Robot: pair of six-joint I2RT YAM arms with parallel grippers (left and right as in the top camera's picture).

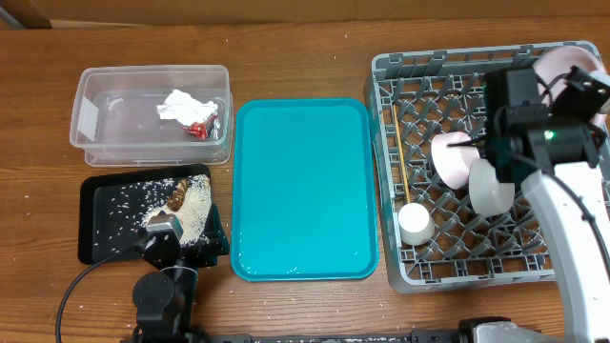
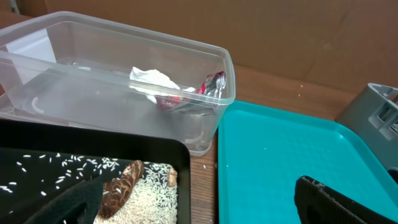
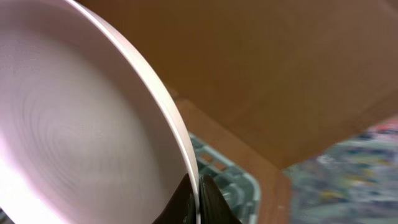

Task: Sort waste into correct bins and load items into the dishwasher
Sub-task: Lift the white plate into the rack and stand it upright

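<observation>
A: Where's the plate [image 3: 81, 124]?
B: At the far right corner of the grey rack [image 1: 429, 60], with its rim pinched between the fingers of the right pincer [image 3: 198, 194] — clamped tight on it.
A: And the left pincer [image 2: 198, 190]?
B: Spread wide and holding nothing, above the black tray [image 1: 95, 195] of rice [image 1: 195, 208].
A: The rest?
B: The tissue [image 1: 179, 103] and red wrapper [image 1: 200, 128] lie in the clear tub [image 1: 95, 86]. The bowl [image 1: 450, 157], white cups [image 1: 415, 224] and chopsticks [image 1: 401, 152] sit in the rack — the teal tray [image 1: 303, 191] is between, on the bench [image 1: 286, 48].
</observation>
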